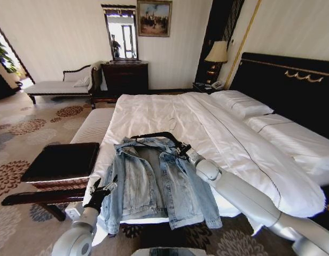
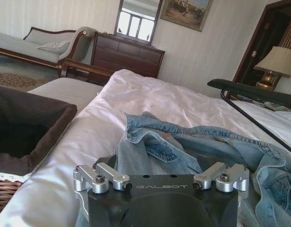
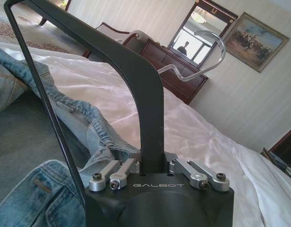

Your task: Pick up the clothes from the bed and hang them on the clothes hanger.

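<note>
Nearest you, your left pincer [image 1: 102, 190] sits at the foot edge of the bed [image 1: 154, 109], its fingers spread wide and holding nothing; it is right at the lower sleeve of the denim jacket [image 1: 154, 181], though you cannot tell if it touches the cloth. The jacket lies open and face up on the white sheet, its collar end away from this pincer, and in the left wrist view its crumpled fabric [image 2: 183, 146] starts just beyond the fingers.

Farther in, your right pincer [image 1: 183, 151] is at the jacket's collar, closed on the black clothes hanger [image 3: 141, 94]. The hanger's thick arm rises from between the fingers, its metal hook [image 3: 202, 61] stands beyond, and its thin bar crosses above the denim. Beyond both pincers stretches bare sheet.
</note>
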Controlling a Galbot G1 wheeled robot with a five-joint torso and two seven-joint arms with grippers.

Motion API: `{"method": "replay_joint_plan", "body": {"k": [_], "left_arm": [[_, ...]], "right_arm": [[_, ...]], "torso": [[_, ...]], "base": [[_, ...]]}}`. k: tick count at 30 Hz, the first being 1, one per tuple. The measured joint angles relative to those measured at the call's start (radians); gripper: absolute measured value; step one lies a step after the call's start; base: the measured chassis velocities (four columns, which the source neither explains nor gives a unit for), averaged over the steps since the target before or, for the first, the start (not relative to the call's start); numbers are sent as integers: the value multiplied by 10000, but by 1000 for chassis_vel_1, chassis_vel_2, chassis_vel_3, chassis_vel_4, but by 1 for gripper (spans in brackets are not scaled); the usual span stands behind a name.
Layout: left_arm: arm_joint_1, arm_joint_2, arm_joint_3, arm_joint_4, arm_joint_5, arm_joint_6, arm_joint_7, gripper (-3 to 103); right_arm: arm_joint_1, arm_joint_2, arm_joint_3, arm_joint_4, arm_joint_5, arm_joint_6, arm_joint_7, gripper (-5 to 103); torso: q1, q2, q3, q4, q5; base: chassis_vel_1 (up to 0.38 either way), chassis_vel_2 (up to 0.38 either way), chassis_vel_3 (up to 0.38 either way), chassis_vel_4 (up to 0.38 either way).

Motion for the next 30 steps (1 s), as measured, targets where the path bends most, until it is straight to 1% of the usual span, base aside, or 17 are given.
{"method": "replay_joint_plan", "body": {"k": [2, 6, 8, 9, 10, 11, 12, 14, 16, 17, 21, 22, 23, 26, 27, 28, 30], "left_arm": [[-179, 92, 58, 152, -28, 93, -43, 96], [-762, 374, 268, 454, -311, 232, -180, 96], [-1494, 643, 365, 725, -1143, 480, -521, 96], [-1613, 685, 371, 764, -1343, 535, -591, 96], [-2040, 835, 411, 932, -2009, 706, -846, 96], [-2040, 835, 411, 932, -2009, 706, -846, 96], [-2453, 1030, 583, 1176, -2625, 854, -1078, 96], [-3231, 1345, 864, 1644, -3361, 971, -1376, 96], [-3840, 1546, 981, 2165, -3873, 1068, -1697, 96], [-3840, 1546, 981, 2165, -3873, 1068, -1697, 96], [-5103, 1770, 1377, 3144, -4601, 1125, -1849, 96], [-5613, 1806, 1632, 3575, -4659, 1136, -1848, 94], [-5613, 1806, 1632, 3575, -4659, 1136, -1848, 94], [-6341, 1796, 1971, 4283, -4694, 1138, -1827, 92], [-6835, 1733, 2163, 4737, -4926, 1161, -1812, 89], [-6835, 1733, 2163, 4737, -4926, 1161, -1812, 89], [-7252, 1632, 2322, 5203, -5422, 1305, -1857, 88]], "right_arm": [[-21, -2, 2, 10, -372, 180, 39, 22], [34, -22, -22, -17, -550, 259, 40, 22], [256, 63, -209, -105, -623, 314, 21, 22], [288, 86, -241, -124, -631, 322, 15, 22], [395, 168, -346, -183, -654, 357, -24, 22], [395, 168, -346, -183, -654, 357, -24, 22], [418, 179, -375, -193, -666, 371, -40, 22], [412, 156, -376, -174, -675, 379, -54, 22], [412, 155, -390, -186, -677, 400, -81, 22], [412, 155, -390, -186, -677, 400, -81, 22], [348, 85, -309, -149, -676, 466, -95, 22], [341, 53, -281, -105, -675, 479, -94, 22], [341, 53, -281, -105, -675, 479, -94, 22], [353, 23, -263, -58, -646, 479, -88, 22], [385, 17, -262, -28, -624, 479, -80, 22], [385, 17, -262, -28, -624, 479, -80, 22], [418, 11, -262, -14, -604, 479, -72, 22]], "torso": [[5, -1, 2, 2, 0], [6, -2, 2, 1, -1], [3, -1, 1, -4, -4], [2, 0, 0, -3, -1], [-1, 0, -1, 0, 0], [-1, 0, -1, 0, 0], [-1, 0, 0, 13, 0], [0, 0, -1, -2, -4], [1, -1, 1, -3, -3], [1, -1, 1, -3, -3], [2, 0, 2, 3, 1], [1, 0, 1, -2, 0], [1, 0, 1, -2, 0], [1, 0, 1, -3, -3], [1, -1, 2, 0, 0], [1, -1, 2, 0, 0], [2, -1, 2, 1, 0]], "base": [[-67, 68, 71, -72], [-12, 13, 6, -4], [0, 0, 0, 0], [0, 0, 0, 0], [0, 0, 0, 0], [0, 0, 0, 0], [0, 0, 0, 0], [0, 0, 0, 0], [0, 0, 0, 0], [0, 0, 0, 0], [0, 0, 0, 0], [0, 0, 0, 0], [0, 0, 0, 0], [0, 0, 0, 0], [0, 0, 0, 0], [0, 0, 0, 0], [0, 0, 0, 0]]}}
